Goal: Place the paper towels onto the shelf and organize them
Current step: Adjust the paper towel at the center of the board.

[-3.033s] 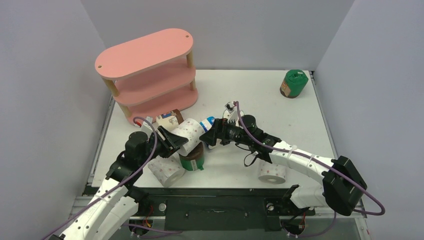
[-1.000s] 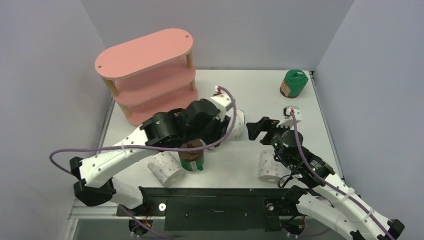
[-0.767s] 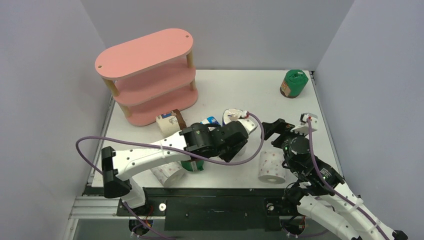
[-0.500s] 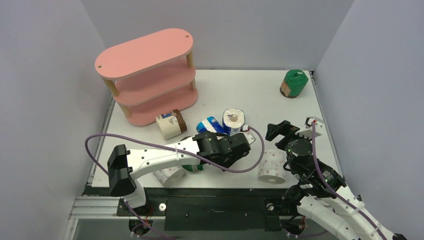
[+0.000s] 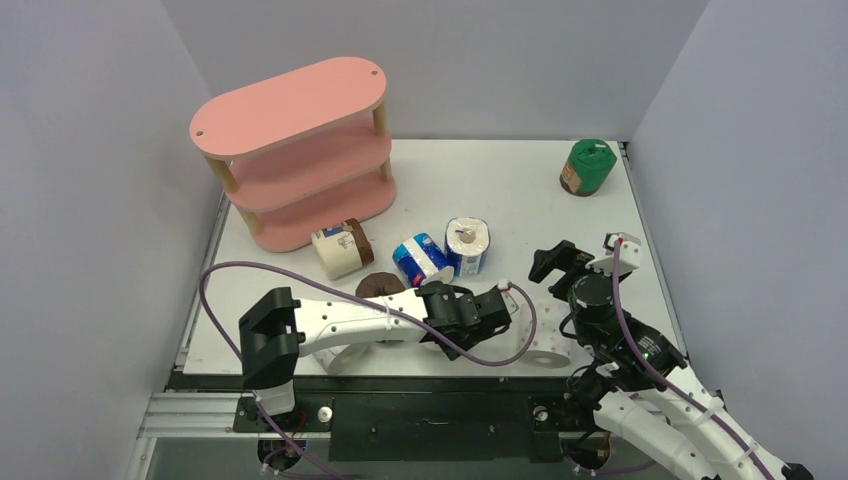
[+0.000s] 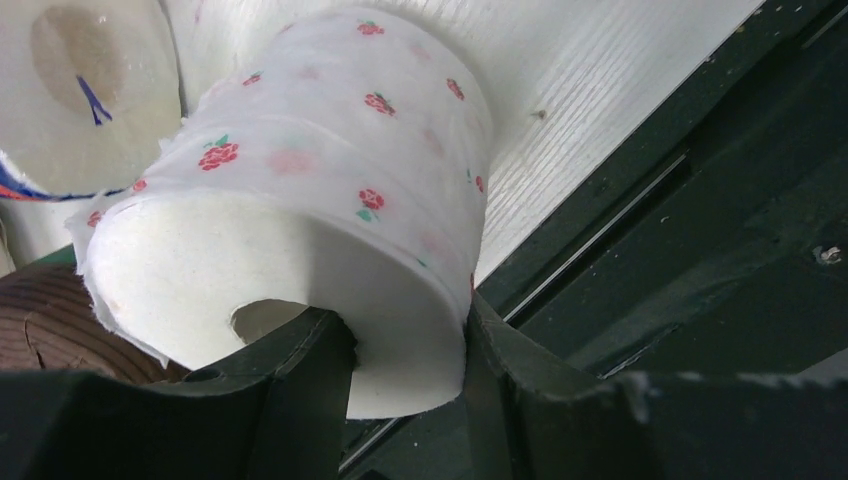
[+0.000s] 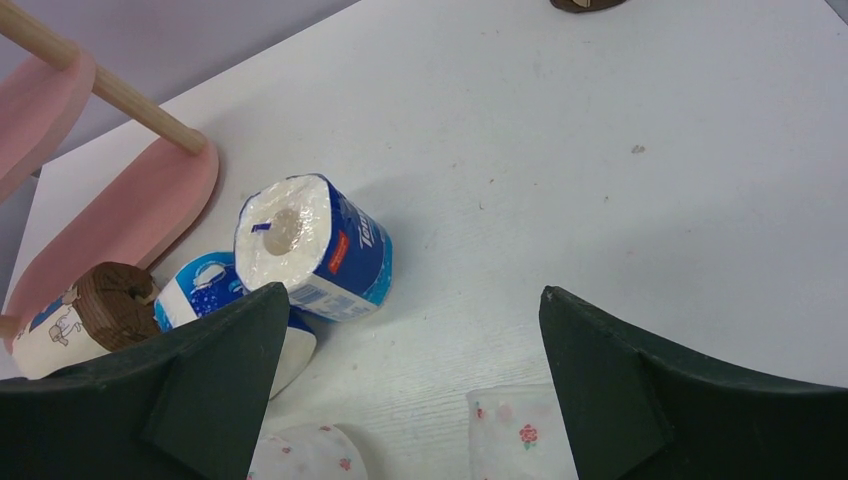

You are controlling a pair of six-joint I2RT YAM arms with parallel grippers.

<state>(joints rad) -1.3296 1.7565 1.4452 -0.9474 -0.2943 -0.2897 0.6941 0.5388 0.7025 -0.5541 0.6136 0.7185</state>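
The left gripper (image 6: 405, 372) is pinching the rose-print paper towel roll (image 6: 330, 170) through its wall. One finger seems to sit in the cardboard core while the other presses the outside, and the paper bulges a little around the jaws. That roll is well apart from the pink shelf (image 5: 290, 105), out at the near edge of the table (image 5: 500, 190) on the side away from it. Whether it rests on the table or hangs clear I cannot tell. It should be light and soft, with a thin wrap that may slip, so a core-and-wall pinch looks a sound hold — though a roll hung by one side may tilt on the way to a tier. The right gripper (image 7: 410, 300) is spread wide with nothing in it — farther from the shelf than the upright blue-wrapped roll (image 7: 315, 250).
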